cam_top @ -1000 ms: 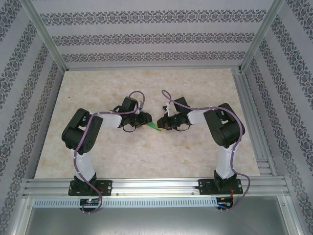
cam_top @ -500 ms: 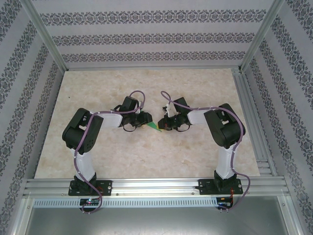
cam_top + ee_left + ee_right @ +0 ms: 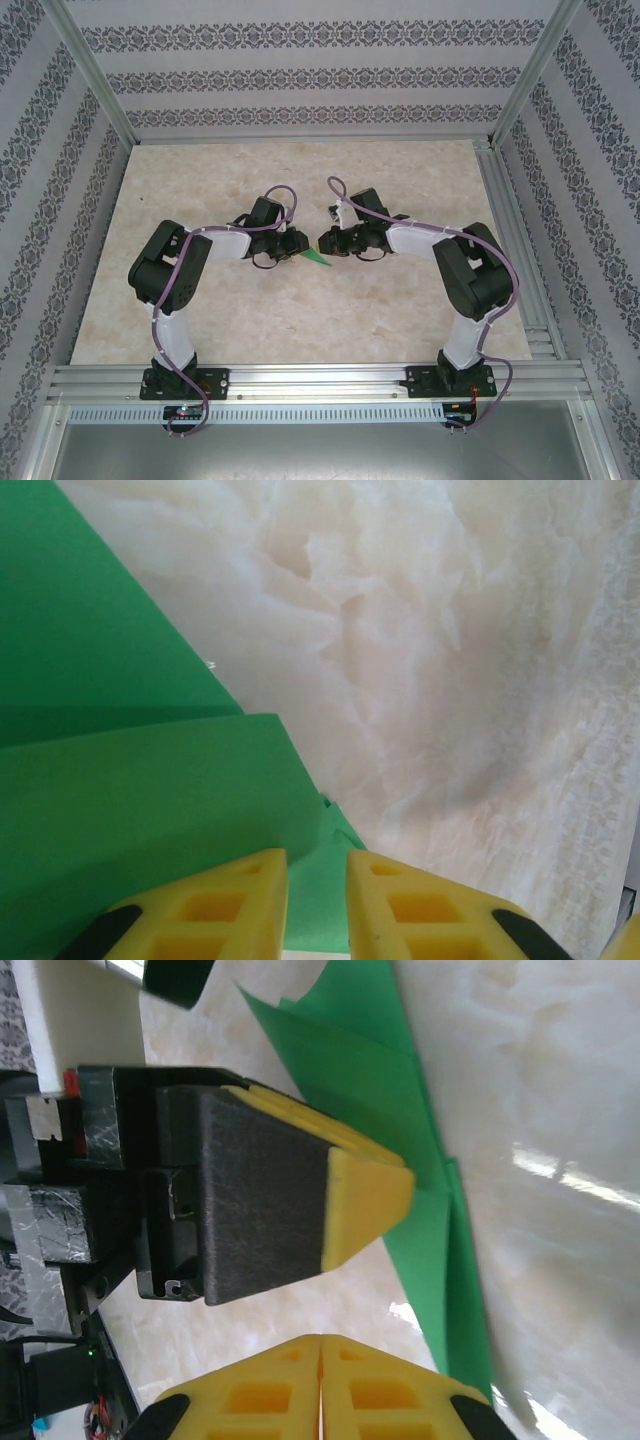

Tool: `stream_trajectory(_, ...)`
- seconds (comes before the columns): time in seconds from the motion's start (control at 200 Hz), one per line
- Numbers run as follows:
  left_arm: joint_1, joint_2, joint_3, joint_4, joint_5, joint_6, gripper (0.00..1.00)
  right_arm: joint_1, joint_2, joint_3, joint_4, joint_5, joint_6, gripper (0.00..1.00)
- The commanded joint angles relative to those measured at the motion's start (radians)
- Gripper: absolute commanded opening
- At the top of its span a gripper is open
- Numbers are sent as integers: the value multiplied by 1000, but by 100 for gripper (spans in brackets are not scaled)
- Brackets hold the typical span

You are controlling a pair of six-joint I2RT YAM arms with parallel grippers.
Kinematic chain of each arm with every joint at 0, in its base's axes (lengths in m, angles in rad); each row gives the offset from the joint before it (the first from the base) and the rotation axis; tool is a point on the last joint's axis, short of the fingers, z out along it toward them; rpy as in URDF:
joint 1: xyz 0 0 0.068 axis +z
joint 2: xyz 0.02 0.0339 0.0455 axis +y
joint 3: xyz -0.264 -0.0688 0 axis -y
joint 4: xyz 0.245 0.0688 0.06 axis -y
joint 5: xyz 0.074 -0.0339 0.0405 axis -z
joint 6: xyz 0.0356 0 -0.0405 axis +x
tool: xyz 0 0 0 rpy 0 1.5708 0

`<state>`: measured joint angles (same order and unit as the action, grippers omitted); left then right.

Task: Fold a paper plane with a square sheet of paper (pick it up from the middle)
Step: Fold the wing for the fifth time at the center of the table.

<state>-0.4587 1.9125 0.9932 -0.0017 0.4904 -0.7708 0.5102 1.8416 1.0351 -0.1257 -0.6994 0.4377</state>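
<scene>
Overhead view: both arms reach inward and meet near the middle of the cream, marble-patterned bench (image 3: 200, 330). The thin, bright green paper sheet (image 3: 318, 259) lies at bench centre. Only a small pointed sliver of it shows, poking toward 5 o'clock from under the arm tips.

Left pincer (image 3: 297, 247): at roughly 10 o'clock from the visible green sliver, just beside it.
Right pincer (image 3: 324, 241): at roughly 1 o'clock from the sliver, close to the left pincer, tips facing each other.

Left wrist view: the green paper sheet (image 3: 120, 810) covers the 9 o'clock half of the picture. It is folded, with one layer lying over another and a slanting edge running from 11 o'clock down toward 6 o'clock. The bare bench is on the 3 o'clock side. The left pincer (image 3: 317, 858) has its yellow fingers a narrow slit apart, and green shows inside that slit. I cannot tell whether the pads actually clamp the paper.

Right wrist view: the right pincer (image 3: 320, 1340) is at 6 o'clock, with its two yellow fingers pressed flush together and nothing seen between them. The green paper sheet (image 3: 400, 1090) runs as a layered strip from 12 o'clock down to 5 o'clock, just beside those fingers. I cannot tell whether it touches them. One of the left pincer's fingertips (image 3: 370, 1192), black-padded with a yellow end, comes in from 9 o'clock and meets the strip's edge near the picture centre.
</scene>
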Motion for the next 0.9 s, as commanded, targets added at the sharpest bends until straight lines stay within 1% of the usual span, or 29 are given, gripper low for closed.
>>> stream_trajectory(0.0, -2, 46, -1, -80, -56, 8, 21, 28, 56, 45, -30, 23, 3, 7)
stream_trajectory(0.075, -3, 48, -1, -84, -57, 8, 19, 38, 80, 69, -49, 24, 0, 6)
stream_trajectory(0.315, -2, 54, 4, -98, -64, 10, 19, 34, 126, 98, -118, 83, -23, 5)
stream_trajectory(0.894, -1, 60, 13, -118, -76, 16, 19, -7, 130, 17, -104, 105, -15, 5)
